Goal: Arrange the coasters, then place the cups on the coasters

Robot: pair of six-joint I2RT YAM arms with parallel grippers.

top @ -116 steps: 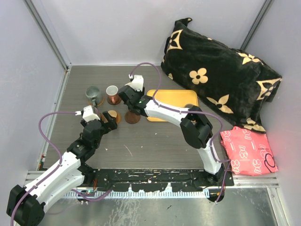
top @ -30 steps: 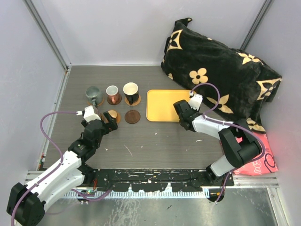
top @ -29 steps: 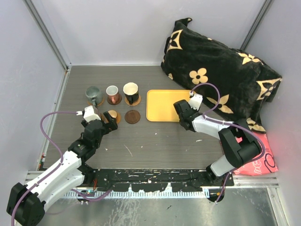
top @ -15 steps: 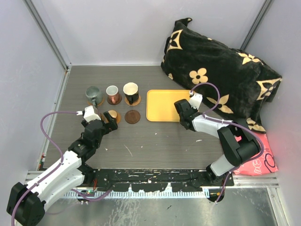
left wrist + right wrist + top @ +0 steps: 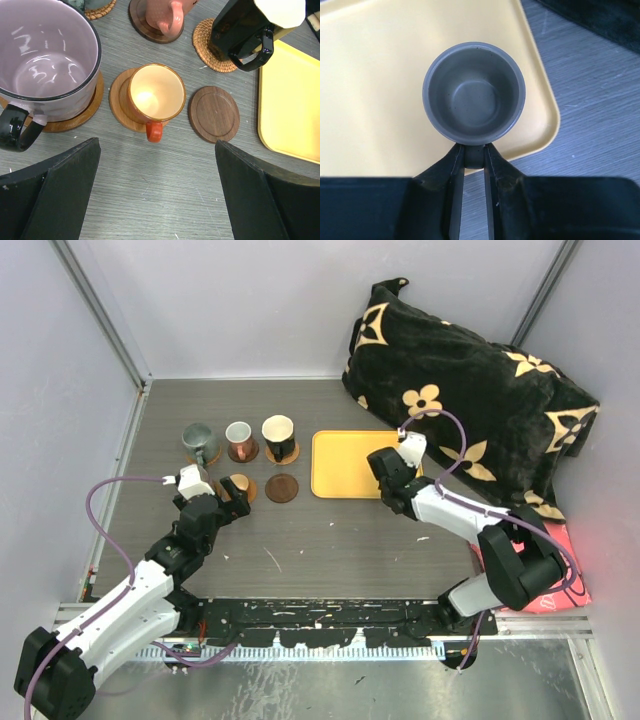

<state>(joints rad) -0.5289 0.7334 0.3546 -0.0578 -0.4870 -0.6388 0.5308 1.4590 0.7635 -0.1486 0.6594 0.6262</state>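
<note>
Now the right tool (image 5: 474,151) has clamped onto the grey cup (image 5: 473,95).

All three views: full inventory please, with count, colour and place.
coasters: six, brown to orange; five under cups, one bare beside the tray
grey-green mug: one, back row, left
copper-pink cup: one, back row, middle
black cup: one, cream inside, back row, right
purple mug: one, translucent, front row, left
orange cup: one, tiny, front row, middle
grey cup: one, tiny, at a tray corner
tray: one, yellow, right of the cups
cushion: one, black with gold flowers, back right
packet: one, pink, front right
left gripper: open, above the orange cup
right gripper: shut on the grey cup's handle
</note>
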